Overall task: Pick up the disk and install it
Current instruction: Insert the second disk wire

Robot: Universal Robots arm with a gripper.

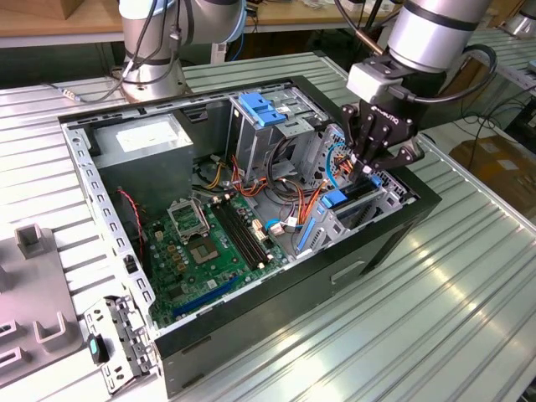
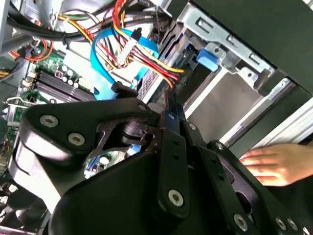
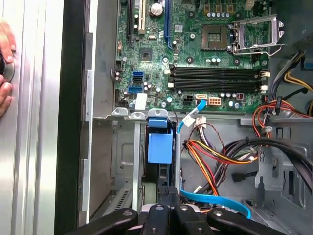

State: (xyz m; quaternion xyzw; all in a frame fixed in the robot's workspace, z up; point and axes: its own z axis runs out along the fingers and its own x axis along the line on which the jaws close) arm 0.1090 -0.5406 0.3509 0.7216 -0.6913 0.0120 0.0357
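Over the drive bay | hand (image 1: 369,164) pointing down | fingers together above disk (image 3: 160,147)

My hand (image 1: 371,167) sits just over the drive bay (image 3: 128,161), hemmed by bundled cables (image 3: 215,154) on one side and the case wall (image 3: 73,117) on the other; the motherboard (image 1: 201,243) lies open.

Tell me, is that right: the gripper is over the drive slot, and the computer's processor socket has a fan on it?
Not quite. The gripper is over the drive slot, but the processor socket is bare, with no fan on it, as the first wrist view shows.
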